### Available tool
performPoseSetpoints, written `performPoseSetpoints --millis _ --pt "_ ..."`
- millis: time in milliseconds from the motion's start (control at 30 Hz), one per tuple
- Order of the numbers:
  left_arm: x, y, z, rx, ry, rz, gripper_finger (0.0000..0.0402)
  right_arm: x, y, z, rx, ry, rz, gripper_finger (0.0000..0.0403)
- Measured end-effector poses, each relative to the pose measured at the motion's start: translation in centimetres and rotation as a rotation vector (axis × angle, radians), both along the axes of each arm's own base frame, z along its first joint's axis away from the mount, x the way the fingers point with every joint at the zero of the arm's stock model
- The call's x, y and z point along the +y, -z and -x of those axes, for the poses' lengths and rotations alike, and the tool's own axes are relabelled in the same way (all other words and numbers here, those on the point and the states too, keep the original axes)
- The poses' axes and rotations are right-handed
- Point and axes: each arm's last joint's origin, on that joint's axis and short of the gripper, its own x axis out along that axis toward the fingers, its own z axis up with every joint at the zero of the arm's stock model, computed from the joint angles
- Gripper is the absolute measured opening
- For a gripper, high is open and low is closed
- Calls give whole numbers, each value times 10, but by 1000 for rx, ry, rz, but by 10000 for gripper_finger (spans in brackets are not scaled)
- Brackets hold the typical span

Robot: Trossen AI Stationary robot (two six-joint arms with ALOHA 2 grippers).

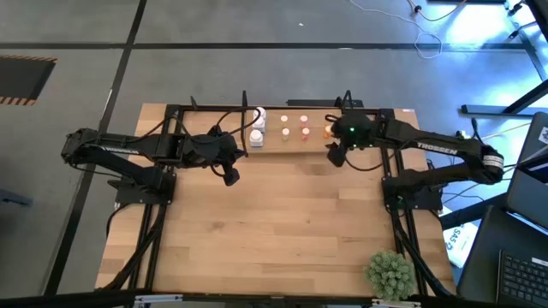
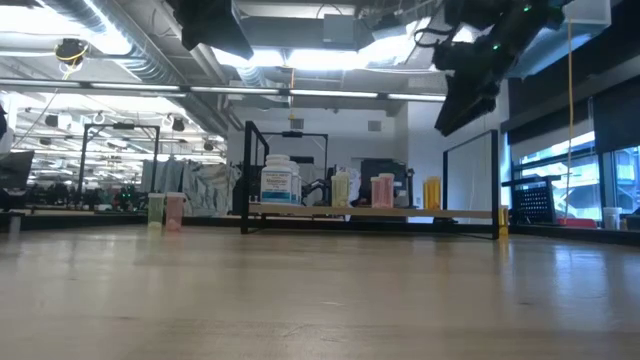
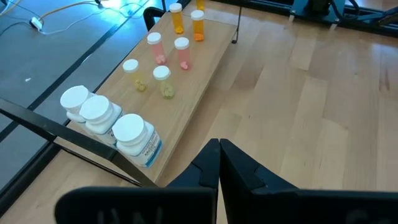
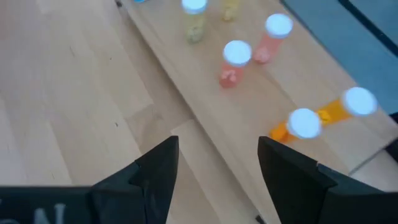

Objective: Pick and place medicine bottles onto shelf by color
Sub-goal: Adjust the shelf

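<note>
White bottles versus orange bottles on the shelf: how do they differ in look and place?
The white bottles are chunky, with printed labels; the orange bottles are slim, see-through and unlabelled. The white bottles number three, bunched together at the shelf end nearer the left claw; the orange bottles number two, at the opposite end, near the right claw. Both kinds stand upright on the shelf with white caps.

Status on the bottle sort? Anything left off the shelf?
Looks nearly done: the shelf holds white bottles, yellow, pink and orange, grouped by color. In hand: nothing; right gripper is open and empty over the orange end, left gripper shut, empty. A few loose bottles visible on the table.
</note>
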Motion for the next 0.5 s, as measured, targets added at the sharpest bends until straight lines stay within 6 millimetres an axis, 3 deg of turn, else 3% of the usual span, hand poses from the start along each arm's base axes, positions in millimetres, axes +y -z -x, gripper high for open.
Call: performPoseSetpoints --millis 167,500 --pt "0 0 0 0 0 0 0 0 -11 21 -6 127 33 215" --pt "0 0 0 0 0 0 0 -8 -15 58 36 619 83 203"
